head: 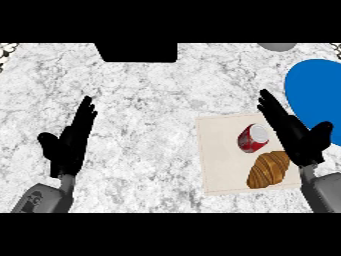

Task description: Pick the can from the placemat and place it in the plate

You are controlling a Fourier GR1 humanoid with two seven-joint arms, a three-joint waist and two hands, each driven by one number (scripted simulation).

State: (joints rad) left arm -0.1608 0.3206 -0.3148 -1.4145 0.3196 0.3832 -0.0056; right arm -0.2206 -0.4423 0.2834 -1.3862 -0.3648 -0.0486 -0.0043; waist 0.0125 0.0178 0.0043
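Red metal can (253, 138) lies ungrasped on the beige square placemat (221, 170), round blue plate (320, 90) at its two o'clock, black right hand (297, 135) at three and black left hand (68, 142) far at nine both straight-fingered, so picking and placing remain.

Can (253, 138), croissant (269, 169) on placemat (221, 165); plate (320, 90) right.

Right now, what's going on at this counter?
Nothing is held yet. The red can lies on the placemat next to a croissant. The right hand is open, fingers straight, close beside the can at the placemat's right edge. The blue plate sits further right, without the can. The left hand is open at the left, resting away from everything.
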